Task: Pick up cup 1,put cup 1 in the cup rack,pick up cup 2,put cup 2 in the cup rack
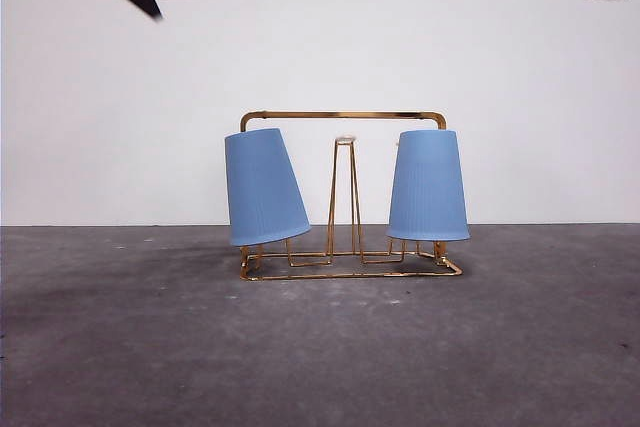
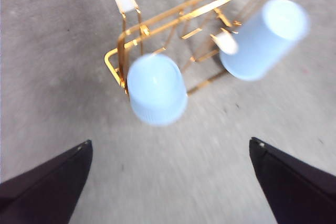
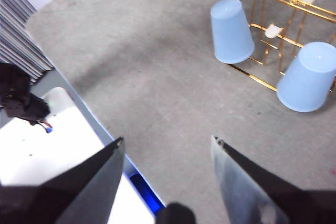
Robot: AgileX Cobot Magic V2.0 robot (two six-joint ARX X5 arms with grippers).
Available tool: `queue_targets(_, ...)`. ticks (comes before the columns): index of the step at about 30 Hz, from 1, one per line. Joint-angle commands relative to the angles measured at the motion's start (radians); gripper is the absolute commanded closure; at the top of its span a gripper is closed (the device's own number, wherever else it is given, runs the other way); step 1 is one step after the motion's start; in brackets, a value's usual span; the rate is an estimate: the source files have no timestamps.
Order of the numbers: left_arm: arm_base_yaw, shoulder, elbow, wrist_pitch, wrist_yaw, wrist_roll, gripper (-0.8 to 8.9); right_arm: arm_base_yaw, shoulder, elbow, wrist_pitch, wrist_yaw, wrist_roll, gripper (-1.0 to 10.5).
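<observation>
1. Hanging upside down on the cup rack, cup 1 and cup 2 look placed
2. Left gripper and right gripper hover with jaws wide apart, empty
3. Next: retreat from the counter

You've got a grey, mottled table; only the gold wire cup rack sits directly on it, mid-table; two blue cups hang inverted on its pegs.

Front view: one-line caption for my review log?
Two blue cups hang inverted on the gold cup rack.
</observation>
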Motion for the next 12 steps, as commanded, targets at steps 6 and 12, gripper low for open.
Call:
queue_targets(6, -0.035, -0.183, -0.002, -0.198, 0.002, 0.042, 3.12, 0.0, 0.035, -0.005, -0.03, 0.121, 0.01, 6.7)
queue_targets(12, -0.052, -0.288, -0.002, -0.237, 0.019, 0.057, 3.5, 0.0, 0.042, -0.005, -0.03, 0.137, 0.02, 6.7)
